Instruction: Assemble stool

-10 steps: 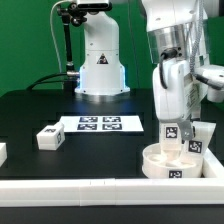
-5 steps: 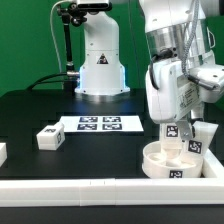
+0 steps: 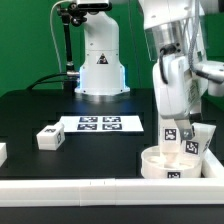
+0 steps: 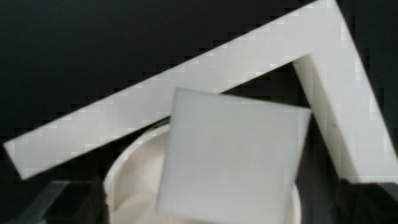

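Your gripper (image 3: 171, 120) is pointing straight down, and its fingers are open around a white leg (image 3: 171, 133) at its upper part. The leg is leaning, with its top tilted to the exterior view's right and its tag facing the exterior camera. Directly beneath it, the round seat (image 3: 160, 166) is lying flat on the table, near the front rail (image 3: 90, 188) and toward the exterior view's right. In the wrist view the leg (image 4: 231, 150) is covering part of the seat (image 4: 128, 185), close to the corner where two rails (image 4: 285, 60) are meeting. Its lower end is resting on the seat. A second leg (image 3: 200, 142) is standing in the seat just beside yours, so you are working with little room on that side. A third leg (image 3: 48, 137) is lying well apart, to the left of the marker board (image 3: 98, 124).
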`<state>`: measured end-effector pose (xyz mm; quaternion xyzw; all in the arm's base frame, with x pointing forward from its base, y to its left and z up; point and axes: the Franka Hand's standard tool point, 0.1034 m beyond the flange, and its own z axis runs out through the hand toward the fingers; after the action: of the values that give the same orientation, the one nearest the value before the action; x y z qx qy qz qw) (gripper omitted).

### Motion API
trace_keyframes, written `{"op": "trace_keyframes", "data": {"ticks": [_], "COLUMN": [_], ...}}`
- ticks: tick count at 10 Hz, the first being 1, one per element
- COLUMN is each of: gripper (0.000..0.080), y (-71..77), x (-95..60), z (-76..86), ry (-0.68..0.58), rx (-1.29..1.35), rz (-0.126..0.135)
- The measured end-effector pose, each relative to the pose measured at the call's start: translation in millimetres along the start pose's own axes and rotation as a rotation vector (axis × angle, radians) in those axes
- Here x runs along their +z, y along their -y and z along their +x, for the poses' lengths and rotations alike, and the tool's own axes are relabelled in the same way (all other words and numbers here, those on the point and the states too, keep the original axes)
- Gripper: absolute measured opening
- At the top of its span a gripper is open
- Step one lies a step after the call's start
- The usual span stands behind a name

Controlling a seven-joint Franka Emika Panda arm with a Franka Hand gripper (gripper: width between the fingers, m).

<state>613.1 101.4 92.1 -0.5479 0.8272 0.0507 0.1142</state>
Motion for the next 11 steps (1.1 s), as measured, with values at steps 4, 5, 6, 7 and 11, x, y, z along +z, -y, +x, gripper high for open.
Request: {"op": "trace_keyframes", "data": {"ticks": [4,5,6,7,11], "gripper": [0.0649,0.0649,0.0649,0.0649,0.0649], "y": [17.9,22.2,20.5,19.6,19.6], "x": [-30.3,-33.3,-31.8,-31.0,-30.5], "z": [32.3,41.4,38.6,37.7,38.4], "ry": [-0.009,-0.023,-0.022,-0.022,-0.023], "rx": [-0.256,-0.292,-0.286,-0.290,-0.290], "rz": [-0.026,-0.030,-0.031,-0.032,-0.033]}}
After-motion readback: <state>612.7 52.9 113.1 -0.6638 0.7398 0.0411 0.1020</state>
